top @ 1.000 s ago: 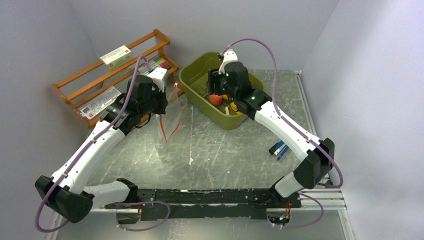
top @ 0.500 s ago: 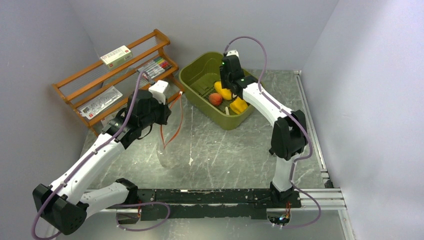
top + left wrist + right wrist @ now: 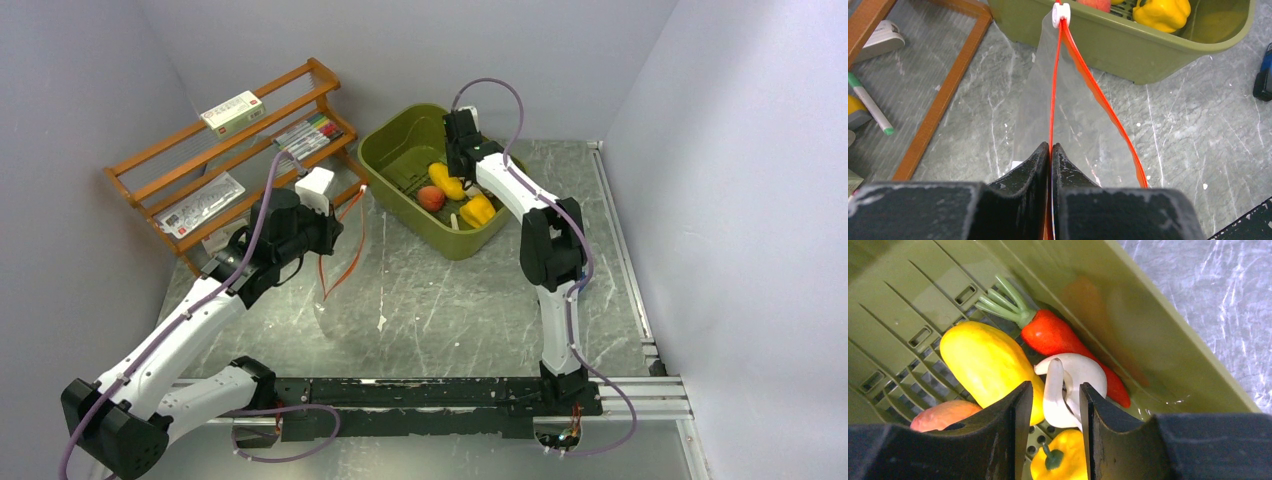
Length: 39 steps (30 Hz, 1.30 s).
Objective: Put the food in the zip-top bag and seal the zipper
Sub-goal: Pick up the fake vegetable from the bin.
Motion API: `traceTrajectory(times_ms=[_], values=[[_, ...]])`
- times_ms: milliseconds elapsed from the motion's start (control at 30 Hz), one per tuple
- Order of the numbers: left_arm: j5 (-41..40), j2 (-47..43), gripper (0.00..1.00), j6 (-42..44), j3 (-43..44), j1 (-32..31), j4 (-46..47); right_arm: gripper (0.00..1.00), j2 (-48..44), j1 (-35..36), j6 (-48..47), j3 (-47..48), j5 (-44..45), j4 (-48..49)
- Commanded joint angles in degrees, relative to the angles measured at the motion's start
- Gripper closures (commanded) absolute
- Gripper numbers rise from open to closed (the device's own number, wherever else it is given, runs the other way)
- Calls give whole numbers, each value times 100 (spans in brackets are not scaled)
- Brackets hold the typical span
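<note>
The clear zip-top bag (image 3: 1073, 115) hangs open from my left gripper (image 3: 1050, 146), which is shut on one side of the red-orange zipper (image 3: 1098, 95). The zipper's white slider (image 3: 1061, 12) reaches the olive basket (image 3: 1148, 55). From above, the bag (image 3: 335, 300) trails from the left gripper (image 3: 333, 228) down to the table. The food lies in the basket (image 3: 385, 140). In the right wrist view I see a yellow squash (image 3: 983, 365), a carrot (image 3: 1058, 337), a white piece (image 3: 1073, 372), a yellow pepper (image 3: 1058, 460) and a red-orange round one (image 3: 943, 415). My right gripper (image 3: 1055, 387) is open, with the white piece between its fingers and a narrow gap on the left side.
A wooden rack (image 3: 200, 165) stands at the back left, holding coloured markers (image 3: 310, 130) and a white box (image 3: 232, 110). A blue and black item (image 3: 1263, 75) lies on the table right of the basket. Grey walls close in on the back and both sides.
The right arm has swung from elbow-out to upright. Its gripper has dropped down into the basket and its jaws have narrowed. The left gripper has drifted slightly down and left with the bag.
</note>
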Motion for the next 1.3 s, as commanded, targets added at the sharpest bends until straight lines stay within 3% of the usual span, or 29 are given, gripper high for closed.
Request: traceTrajectory(times_ms=[0, 167, 300, 567, 600, 667, 767, 1267], values=[[106, -62, 93, 87, -42, -35, 243, 62, 155, -64, 6, 228, -151, -21], [96, -93, 93, 89, -62, -34, 220, 66, 348, -85, 48, 389, -136, -95], [49, -176, 93, 87, -91, -34, 246, 76, 353, -85, 25, 326, -137, -44], [62, -202, 93, 96, -85, -32, 213, 72, 562, -91, 2, 496, -40, -152], [56, -206, 93, 89, -85, -34, 220, 75, 565, -96, -6, 506, -45, -146], [33, -227, 93, 84, -98, -32, 225, 92, 500, -94, -44, 456, -53, -89], [-9, -225, 93, 76, -111, -34, 246, 100, 254, -92, -101, 275, -69, 68], [49, -209, 93, 28, -158, -35, 318, 100, -1639, 9, -73, -1230, -484, 716]])
